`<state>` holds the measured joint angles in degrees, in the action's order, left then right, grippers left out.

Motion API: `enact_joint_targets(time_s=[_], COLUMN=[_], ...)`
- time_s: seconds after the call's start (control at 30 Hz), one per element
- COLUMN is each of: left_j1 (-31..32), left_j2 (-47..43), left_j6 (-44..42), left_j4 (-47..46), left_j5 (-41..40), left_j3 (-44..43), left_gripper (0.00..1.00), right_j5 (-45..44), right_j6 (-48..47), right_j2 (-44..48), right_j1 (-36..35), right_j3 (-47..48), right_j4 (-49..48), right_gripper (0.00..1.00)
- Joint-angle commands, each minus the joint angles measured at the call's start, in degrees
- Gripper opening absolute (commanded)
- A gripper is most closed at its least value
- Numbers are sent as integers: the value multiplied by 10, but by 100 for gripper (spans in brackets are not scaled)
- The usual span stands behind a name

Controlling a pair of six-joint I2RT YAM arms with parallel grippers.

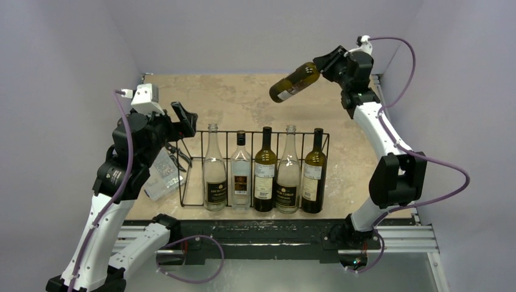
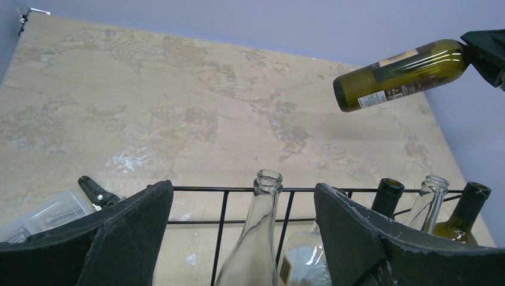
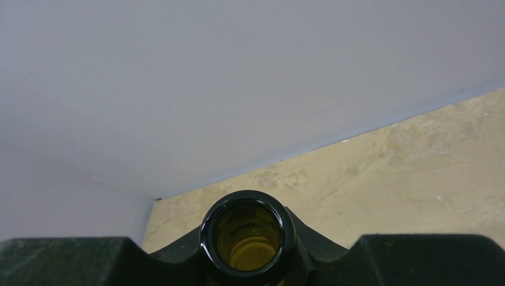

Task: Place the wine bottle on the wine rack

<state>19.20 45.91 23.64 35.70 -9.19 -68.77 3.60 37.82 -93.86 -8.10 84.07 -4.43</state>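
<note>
The wine bottle [image 1: 296, 81] is up in the air over the far right part of the table [image 1: 243, 97], well clear of the surface and well apart from the wine rack [image 1: 225, 132]; it lies tilted close to level, base pointing left and a little down, neck running back into the right gripper [image 1: 322, 66], whose fingers are pinched tight on that neck; from the right wrist view I look straight into the bottle's open mouth, seated between the two dark fingers. The rack stands nearer the arms, across the middle of the table, with five bottles [image 1: 264, 170] upright in a row inside it; the only gap I can make out is at its left end, beside the clear bottle. The left gripper [image 1: 185, 120] hangs just by that left end, its fingers spread with nothing between them, looking along the top wire; a clear plastic box [image 1: 163, 176] lies on the table just left of the rack. So I judge the pick-up and lift done; what is left is the larger part: carrying the bottle across to the free place, turning it upright, lowering it base first inside the wires, and letting go.
</note>
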Motion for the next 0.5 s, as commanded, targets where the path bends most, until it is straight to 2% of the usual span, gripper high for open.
enact_joint_targets(time_s=[0.0, 0.23, 0.47], left_j1=[1, 1, 1], left_j2=[1, -2, -8], left_j6=[12, 11, 12], left_j4=[-9, -10, -10], left_j5=[4, 5, 4], left_j3=[-11, -11, -12], left_gripper=[88, 88, 88], right_j5=[155, 253, 271], right_j6=[163, 289, 327], right_j2=[43, 51, 60], right_j1=[9, -1, -19], right_j3=[-13, -60, -68], right_j4=[-173, -306, -344], right_gripper=[0, 0, 0])
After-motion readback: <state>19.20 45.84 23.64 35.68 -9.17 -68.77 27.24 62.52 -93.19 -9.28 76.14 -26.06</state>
